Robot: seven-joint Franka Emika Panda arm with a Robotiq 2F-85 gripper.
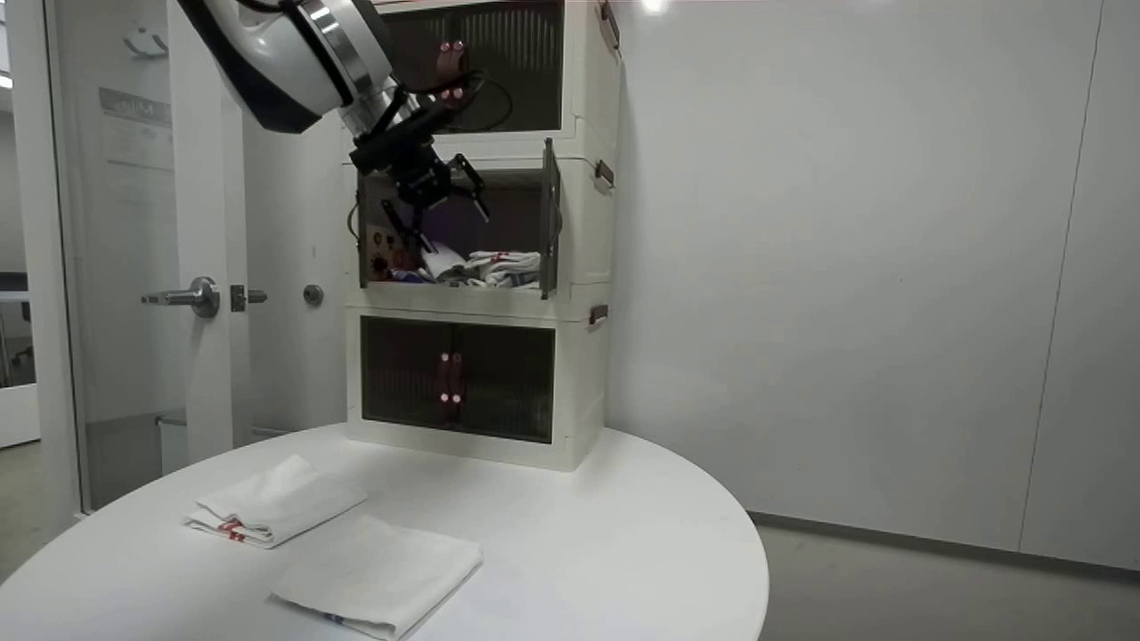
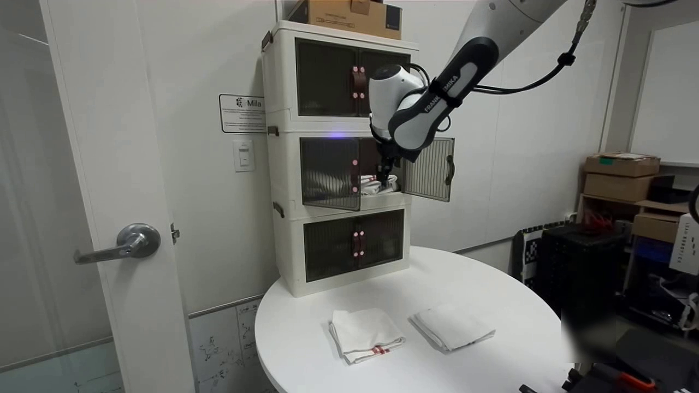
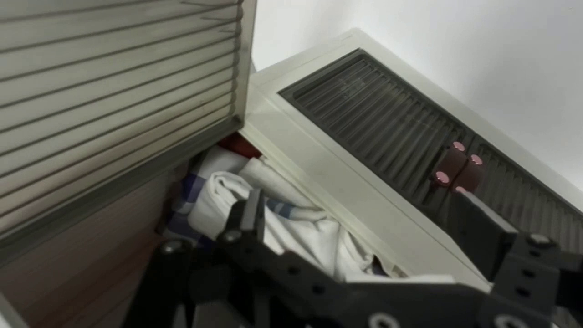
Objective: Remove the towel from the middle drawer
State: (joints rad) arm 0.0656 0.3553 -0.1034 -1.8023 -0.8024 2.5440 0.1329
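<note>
The middle drawer (image 1: 463, 301) (image 2: 385, 202) is the open centre compartment of the white cabinet. White towels lie bunched inside. The towel with red stripes (image 1: 512, 265) (image 2: 372, 186) shows there in both exterior views. In the wrist view, white cloth with a blue band (image 3: 314, 237) lies behind the sill; red stripes do not show on it. My gripper (image 1: 457, 231) (image 2: 385, 177) is at the compartment's mouth, tilted downward, just above the cloth. In the wrist view the gripper (image 3: 366, 223) has its fingers wide apart with nothing between them. Whether one fingertip touches cloth, I cannot tell.
Ribbed doors stand open beside the compartment (image 1: 550, 218) (image 2: 428, 168); one is close to the gripper in the wrist view (image 3: 118, 91). The compartments above and below are shut. A red-marked folded cloth (image 1: 285, 499) and a white folded towel (image 1: 383, 570) with a small blue mark at its edge lie on the round table (image 1: 623, 552).
</note>
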